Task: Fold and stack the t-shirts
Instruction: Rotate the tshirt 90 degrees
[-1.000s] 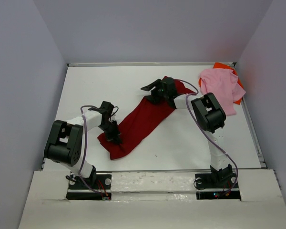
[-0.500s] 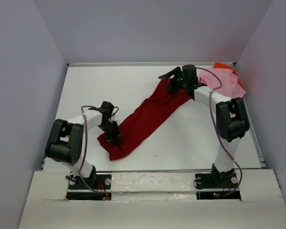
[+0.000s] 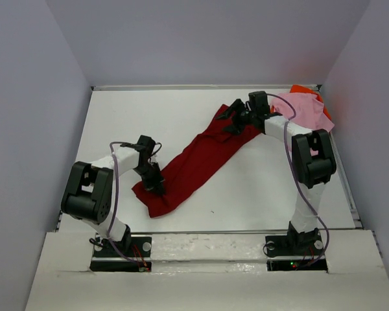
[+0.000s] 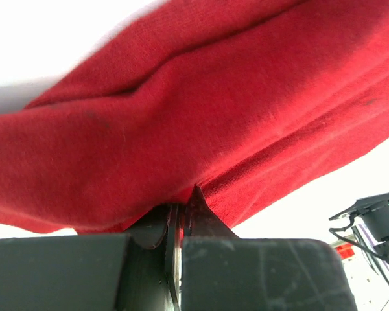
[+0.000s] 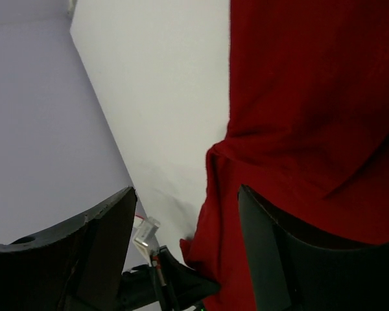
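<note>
Across the middle of the table [image 3: 136, 116], drawn out as a long slanted band from near left to far right: dark red shirt [image 3: 198, 159]. Pinched at the near-left end by the left gripper [image 3: 157, 186], jaws pressed together on a fold of cloth right at the tips. Probably held that way as an anchor, so that one end is fixed while the other is pulled out flat. Poised over the far-right end: right gripper [image 3: 236, 120], jaws spread wide and clamping nothing, red cloth showing between and beyond the fingers. Seemingly placed there to take a hold on a hem or corner; above the cloth, not touching it, how far above cannot tell. Bunched lengthwise rather than laid flat, with soft ridges and creases running along the band, sleeves and collar not to be made out. Not yet folded, by the look of it. Heaped in the far right corner, just beside the right gripper: light pink shirt [image 3: 305, 113], with a bright orange shirt [image 3: 303, 89] peeping out behind it.
</note>
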{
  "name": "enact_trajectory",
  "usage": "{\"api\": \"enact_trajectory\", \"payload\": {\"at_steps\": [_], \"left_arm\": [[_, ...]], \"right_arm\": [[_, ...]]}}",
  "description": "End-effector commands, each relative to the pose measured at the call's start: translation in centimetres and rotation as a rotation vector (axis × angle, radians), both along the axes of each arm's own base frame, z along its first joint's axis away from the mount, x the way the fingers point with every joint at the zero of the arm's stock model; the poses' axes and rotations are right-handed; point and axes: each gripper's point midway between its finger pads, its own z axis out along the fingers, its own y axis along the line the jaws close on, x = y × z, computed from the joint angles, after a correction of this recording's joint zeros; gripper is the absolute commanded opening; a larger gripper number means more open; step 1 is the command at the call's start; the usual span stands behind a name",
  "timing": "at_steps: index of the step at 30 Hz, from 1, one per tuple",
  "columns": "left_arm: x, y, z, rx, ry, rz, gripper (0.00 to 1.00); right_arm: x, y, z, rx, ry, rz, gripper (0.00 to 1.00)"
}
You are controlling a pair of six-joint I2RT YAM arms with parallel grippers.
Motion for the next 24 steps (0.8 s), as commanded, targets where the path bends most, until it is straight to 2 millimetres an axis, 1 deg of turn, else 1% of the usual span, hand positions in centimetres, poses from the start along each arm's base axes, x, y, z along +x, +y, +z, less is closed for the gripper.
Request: {"api": "enact_trajectory", "payload": {"at_steps": [1, 3, 4, 5, 6, 8, 11, 13, 14, 15, 16, 17, 18, 19, 21, 22, 24], "left_arm": [[0.4, -0.3, 2.3, -0.003, -0.028, 0.021, 0.04], [0.7, -0.3, 2.9, -0.002, -0.042, 0.038, 0.04], [0.7, -0.2, 3.1, 0.0, -0.047, 0.044, 0.04], [0.7, -0.2, 3.2, 0.001, -0.048, 0.051, 0.04], [0.8, -0.3, 3.3, -0.003, -0.054, 0.067, 0.04], [0.5, -0.4, 3.3, -0.01, -0.046, 0.081, 0.04], [0.3, -0.6, 3.3, -0.022, -0.044, 0.098, 0.04], [-0.1, -0.6, 3.1, -0.024, -0.035, 0.102, 0.06], [-0.3, -0.5, 3.1, -0.025, -0.032, 0.106, 0.12], [-0.5, -0.5, 3.1, -0.024, -0.028, 0.108, 0.17], [-0.6, -0.4, 3.2, -0.022, -0.03, 0.112, 0.33], [-0.8, -0.3, 3.3, -0.018, -0.03, 0.116, 0.43], [-0.8, -0.2, 3.4, -0.012, -0.032, 0.119, 0.51], [-1.0, 0.0, 3.8, -0.003, -0.039, 0.127, 0.62], [-1.2, 0.3, 4.1, 0.007, -0.041, 0.133, 0.69], [-1.5, 0.5, 4.3, 0.015, -0.037, 0.136, 0.75], [-2.0, 0.6, 4.4, 0.018, -0.027, 0.142, 0.81]], "right_arm": [[-0.7, 0.8, -2.8, 0.003, 0.011, 0.084, 0.67], [-0.3, 1.0, -3.9, 0.002, 0.016, 0.102, 0.61], [-0.3, 1.3, -5.7, 0.005, 0.045, 0.124, 0.59], [-0.1, 1.5, -6.1, 0.012, 0.048, 0.13, 0.58], [-0.1, 1.6, -7.1, 0.013, 0.059, 0.135, 0.59], [0.1, 1.6, -7.8, 0.008, 0.065, 0.132, 0.62], [0.3, 1.7, -9.0, 0.009, 0.087, 0.134, 0.63], [0.3, 1.7, -9.6, 0.007, 0.098, 0.134, 0.64], [0.5, 1.2, -10.1, 0.004, 0.105, 0.124, 0.64], [0.5, 1.2, -10.3, 0.001, 0.107, 0.124, 0.64], [0.4, 1.1, -10.7, -0.003, 0.112, 0.124, 0.64], [0.3, 1.1, -10.6, -0.003, 0.112, 0.125, 0.64], [0.3, 1.1, -10.6, -0.007, 0.108, 0.126, 0.64], [0.3, 1.1, -10.7, -0.008, 0.107, 0.126, 0.64], [0.4, 1.1, -10.6, -0.009, 0.1, 0.132, 0.64], [0.4, 1.1, -10.5, -0.009, 0.097, 0.135, 0.64], [0.5, 1.2, -10.3, -0.008, 0.095, 0.138, 0.64]]}}
